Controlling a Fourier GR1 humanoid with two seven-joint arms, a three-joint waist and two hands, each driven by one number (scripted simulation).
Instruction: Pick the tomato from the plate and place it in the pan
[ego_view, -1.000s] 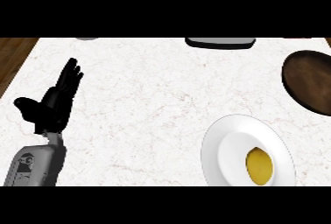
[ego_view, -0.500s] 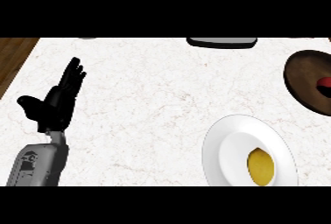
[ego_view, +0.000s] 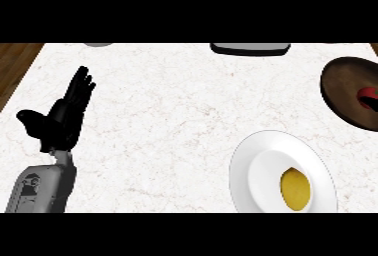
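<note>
We see the tomato (ego_view: 368, 95) in the pan (ego_view: 347, 95); left robot hand (ego_view: 63, 112) rests open-fingered; we should just retreat cleanly

A wide stretch of bare white desk (ego_view: 184, 110) is lying open through the middle of the frame, running from the upper edge down to the lower edge, and nothing is standing in it. At the left, the left hand (ego_view: 63, 117) is resting with fingers straight and pointing up, its grey forearm (ego_view: 40, 187) taking up the lower left corner. At the lower right, the white plate (ego_view: 255, 165) with a yellow fruit (ego_view: 295, 189) on it is filling that corner. At the right edge, the dark pan (ego_view: 347, 92) is blocking the upper right, a red item (ego_view: 368, 97) lying inside it. A dark object (ego_view: 249, 48) is sitting at the top edge, right of centre, and a small grey one (ego_view: 97, 44) at the top left.
</note>
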